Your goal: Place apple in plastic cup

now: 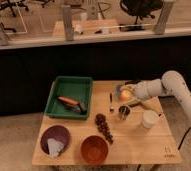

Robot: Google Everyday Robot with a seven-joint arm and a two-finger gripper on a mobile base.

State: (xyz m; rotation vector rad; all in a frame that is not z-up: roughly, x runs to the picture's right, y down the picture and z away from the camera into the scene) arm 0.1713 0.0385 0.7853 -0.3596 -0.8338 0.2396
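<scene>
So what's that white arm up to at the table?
It's a robot arm reaching in from the right. Its gripper is closed on the apple toward the back of the table. The plastic cup that the apple goes into stands further front and right, apart from it, so the apple isn't in yet. A small metal cup sits just in front of the apple.

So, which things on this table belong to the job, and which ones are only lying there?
Job: apple, gripped by the hand near the table's back right; plastic cup, standing nearer the front edge.
Lying about: steel cup, grapes, green tray, purple bowl, orange bowl.
</scene>
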